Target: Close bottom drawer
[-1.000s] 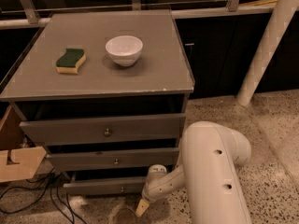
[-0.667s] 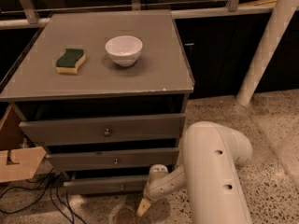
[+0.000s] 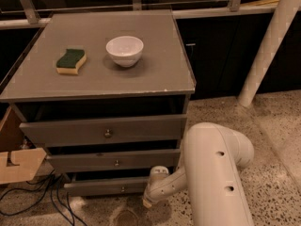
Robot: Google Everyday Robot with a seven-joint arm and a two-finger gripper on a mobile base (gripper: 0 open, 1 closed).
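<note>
The bottom drawer (image 3: pixel 106 186), pulled out a little, is seen lowest in the grey cabinet (image 3: pixel 155 74), and the gripper (image 3: pixel 148 200) is held low by the drawer's right end, near the floor (image 3: pixel 277 126); its grip cannot be told.

Speckled terrazzo floor (image 3: pixel 282 126), pale, under dim warm light. A grey chest (image 3: pixel 155 69) stands before dark low cupboards (image 3: pixel 221 55). A white slanted post (image 3: pixel 268 46) is at right, with cardboard (image 3: pixel 19 166) and black cables (image 3: pixel 47 197) at left. Low by the chest's foot, near the floor, hangs the pincer (image 3: pixel 147 202).
</note>
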